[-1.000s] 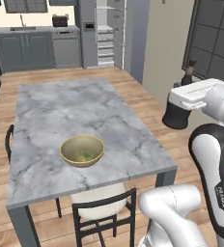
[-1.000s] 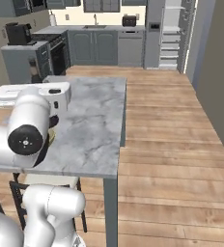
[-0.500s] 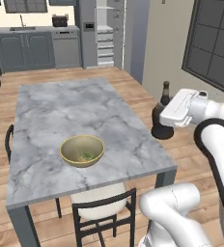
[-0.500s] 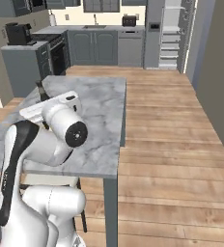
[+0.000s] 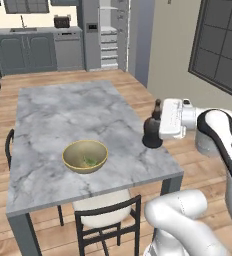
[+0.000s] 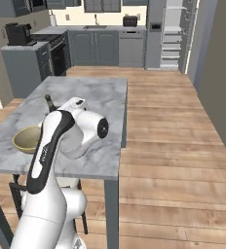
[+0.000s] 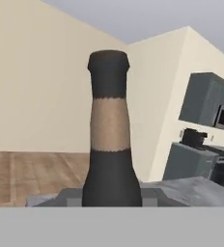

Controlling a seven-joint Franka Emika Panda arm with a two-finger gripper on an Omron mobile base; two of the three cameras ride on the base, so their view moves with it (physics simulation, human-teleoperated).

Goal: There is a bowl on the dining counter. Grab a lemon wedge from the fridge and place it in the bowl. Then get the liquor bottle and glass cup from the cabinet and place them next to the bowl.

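Claw (image 5: 150, 131) around liquor bottle (image 5: 153, 131)

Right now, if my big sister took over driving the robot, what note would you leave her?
Gripper: shut on the liquor bottle, held upright at the right edge of the dining counter. Whether the bottle's base touches the top cannot be told.
Bowl: on the dining counter near its front edge, apart from the bottle, with the small lemon wedge inside.
Fridge: at the far end of the room, standing open.
Done: lemon wedge in the bowl, bottle fetched.
Left: set the bottle down next to the bowl, let go, then fetch the glass cup from the cabinet and put it beside the bowl too.
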